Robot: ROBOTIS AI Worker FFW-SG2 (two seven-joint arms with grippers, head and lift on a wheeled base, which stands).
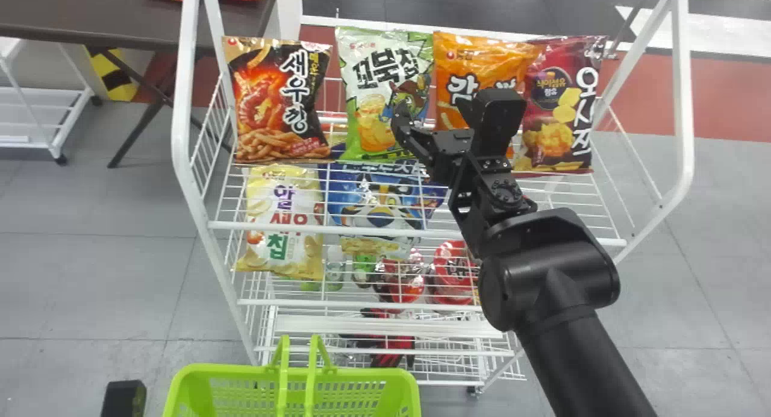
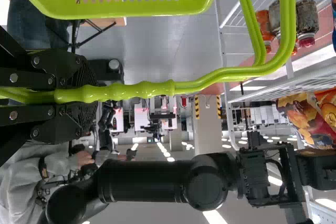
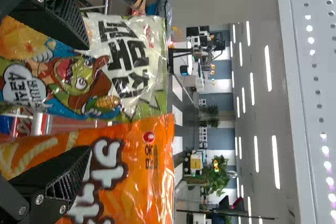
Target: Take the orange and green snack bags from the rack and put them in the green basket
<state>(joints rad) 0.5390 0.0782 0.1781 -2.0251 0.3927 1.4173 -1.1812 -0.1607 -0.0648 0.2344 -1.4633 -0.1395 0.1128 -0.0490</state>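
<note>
In the head view my right gripper is open in front of the rack's top row, its fingers spread across the green snack bag and the orange snack bag. From the right wrist, the open gripper has one finger over the green bag and the other over the orange bag; neither bag is gripped. The green basket sits low in front of the rack. In the left wrist view my left gripper is shut on the basket's handle.
The white wire rack also holds a black shrimp-snack bag left of the green one and a dark red bag right of the orange one. More snacks lie on lower shelves. A dark table stands behind left.
</note>
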